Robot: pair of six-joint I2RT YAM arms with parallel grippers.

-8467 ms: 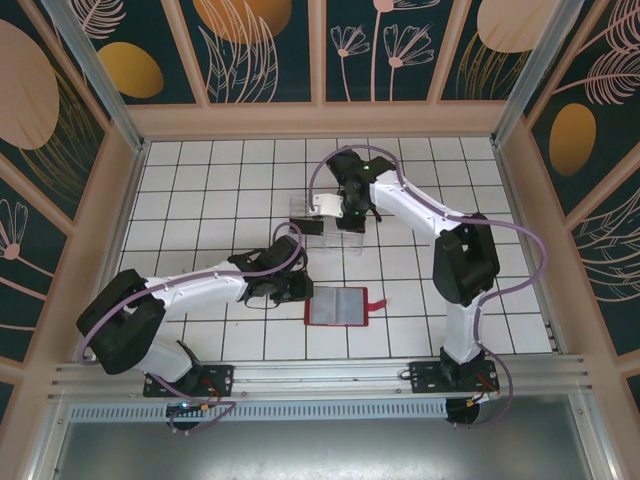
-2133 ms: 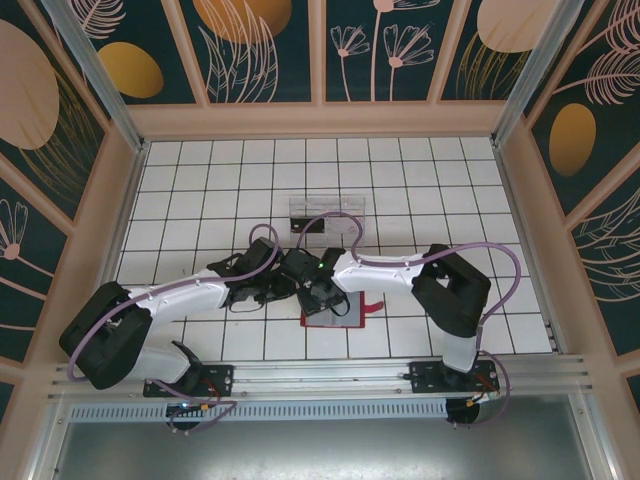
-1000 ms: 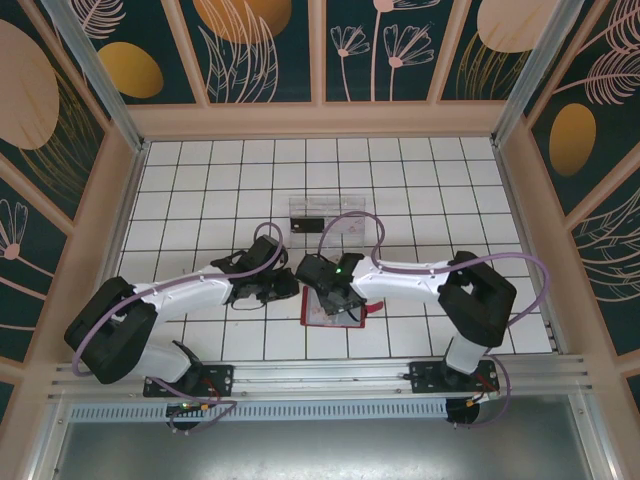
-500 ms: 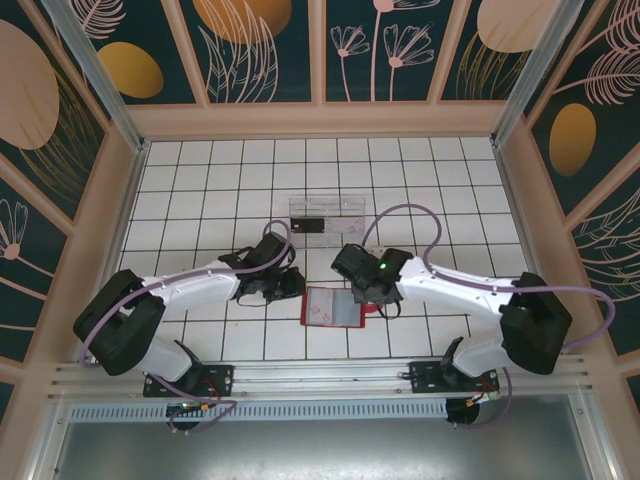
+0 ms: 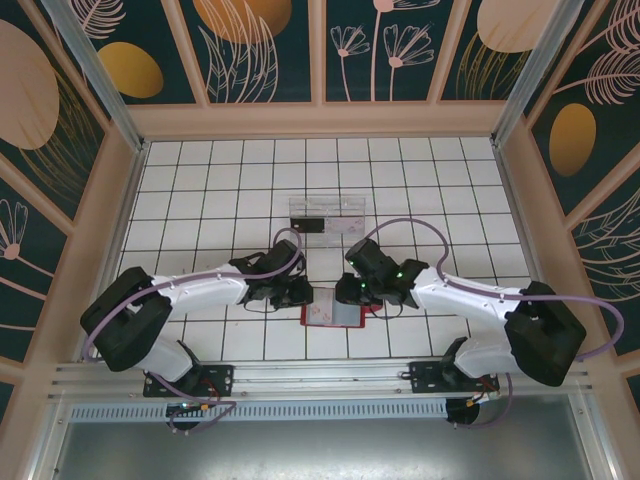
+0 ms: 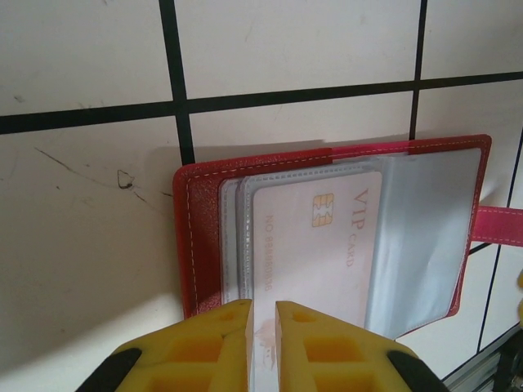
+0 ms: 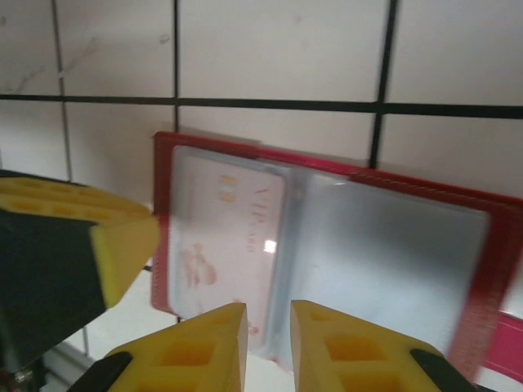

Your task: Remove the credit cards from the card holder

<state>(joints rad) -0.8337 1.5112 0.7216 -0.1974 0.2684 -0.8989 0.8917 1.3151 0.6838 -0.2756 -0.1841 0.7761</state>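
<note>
The red folding card holder (image 6: 200,245) lies open on the white tiled table (image 5: 200,180). It is near the front, in the middle, between the two arms. A pale pink card with a gold chip (image 6: 315,245) sits in a see-through pocket on its left half. Farther back, a clear plastic tray (image 5: 340,212) has a dark card (image 5: 305,223) in it.

The left gripper (image 6: 263,306) is at the left edge of the card holder. Its yellow fingers are almost pressed together. They have nothing pinched between them.

The right gripper (image 7: 268,310) is low over the holder, by the pink card. Its fingers have just a thin gap. I cannot tell if they have hold of the card or not.

What could go wrong? The pocket plastic looks thin, so the right fingers might grab it along with the card. Then the whole holder would lift up and the card would stay inside.

If the left gripper does not hold it, the holder could slide along the tiles. The card may also slip free of the fingers, because very little of its edge pokes out. And the two grippers are very close, so they might bump.
</note>
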